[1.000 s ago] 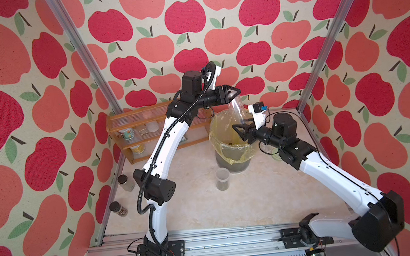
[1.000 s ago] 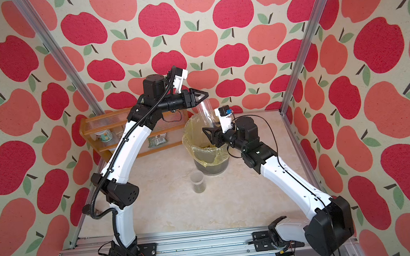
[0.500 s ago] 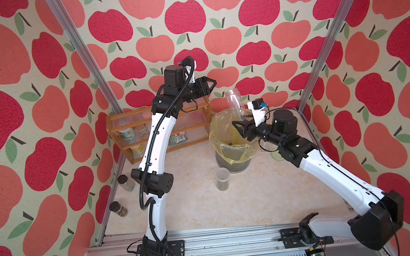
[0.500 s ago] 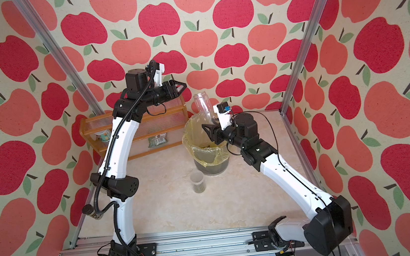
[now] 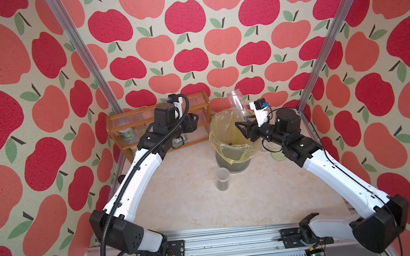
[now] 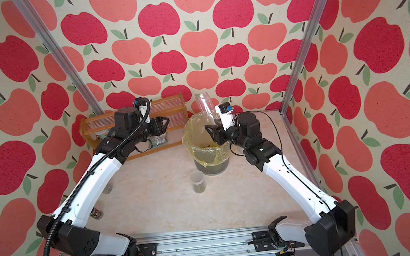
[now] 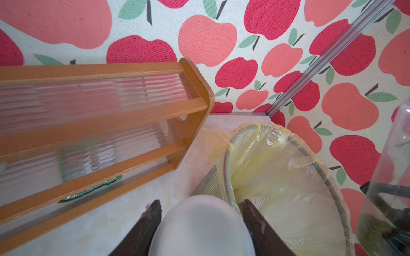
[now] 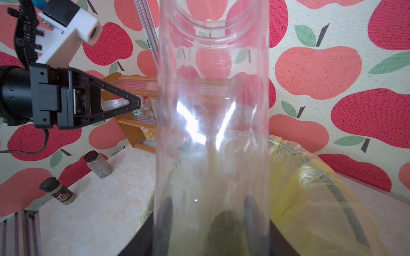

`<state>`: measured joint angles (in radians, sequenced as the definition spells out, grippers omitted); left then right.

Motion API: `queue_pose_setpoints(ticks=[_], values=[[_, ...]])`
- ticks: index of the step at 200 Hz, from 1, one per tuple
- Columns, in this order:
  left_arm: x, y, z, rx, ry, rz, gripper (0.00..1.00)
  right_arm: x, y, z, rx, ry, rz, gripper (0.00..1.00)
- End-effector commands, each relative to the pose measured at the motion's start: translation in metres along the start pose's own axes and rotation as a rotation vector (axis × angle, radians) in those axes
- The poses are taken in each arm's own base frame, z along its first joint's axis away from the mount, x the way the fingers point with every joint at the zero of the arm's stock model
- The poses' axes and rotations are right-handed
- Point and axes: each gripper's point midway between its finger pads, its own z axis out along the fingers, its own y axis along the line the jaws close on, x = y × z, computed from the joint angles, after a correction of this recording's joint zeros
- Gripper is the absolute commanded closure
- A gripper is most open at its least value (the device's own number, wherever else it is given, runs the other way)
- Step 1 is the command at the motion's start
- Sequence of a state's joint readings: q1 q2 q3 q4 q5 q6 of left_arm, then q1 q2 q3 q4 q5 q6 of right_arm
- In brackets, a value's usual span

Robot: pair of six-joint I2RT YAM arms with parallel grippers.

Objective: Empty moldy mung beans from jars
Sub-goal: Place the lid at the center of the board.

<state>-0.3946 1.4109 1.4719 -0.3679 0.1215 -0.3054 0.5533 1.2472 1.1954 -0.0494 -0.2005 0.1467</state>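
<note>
- Apple-print walls (image 5: 187, 18) close on three sides; clear jar on marbled tabletop (image 5: 188, 200) ahead of lined bin (image 5: 212, 136).
- Pulled back from bin toward wooden rack (image 5: 119, 118): left gripper (image 5: 194, 120), pinching white lid (image 7: 199, 226).
- Clamped in right gripper (image 5: 240, 127): tall jar (image 5: 238, 103), tilted mouth-up over bin, mung beans (image 8: 224, 221) at its base.

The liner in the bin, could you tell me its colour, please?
The liner is translucent yellow, clearest in the left wrist view.
</note>
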Motion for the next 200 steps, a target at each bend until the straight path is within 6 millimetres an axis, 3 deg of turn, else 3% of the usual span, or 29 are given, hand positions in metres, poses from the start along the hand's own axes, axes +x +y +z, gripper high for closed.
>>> queue_pose_setpoints(ticks=[1, 39, 82, 114, 172, 200], values=[[-0.001, 0.026, -0.002, -0.097, -0.112, 0.039, 0.41, -0.018, 0.006, -0.015, -0.018, -0.036, 0.004, 0.67], [0.049, 0.071, 0.024, -0.149, -0.107, -0.022, 0.40, -0.017, 0.010, -0.020, -0.035, -0.035, 0.037, 0.66], [0.079, 0.110, 0.054, -0.222, -0.093, -0.044, 0.41, -0.010, 0.016, -0.025, -0.066, -0.003, 0.066, 0.66], [0.115, 0.143, 0.073, -0.301, -0.031, -0.076, 0.41, -0.003, 0.018, -0.023, -0.082, 0.020, 0.095, 0.66], [0.172, 0.169, 0.101, -0.357, 0.090, -0.047, 0.41, 0.004, 0.019, -0.020, -0.095, 0.033, 0.125, 0.63], [0.181, 0.171, 0.110, -0.345, 0.100, -0.057, 0.39, 0.011, 0.017, -0.016, -0.095, 0.053, 0.143, 0.63]])
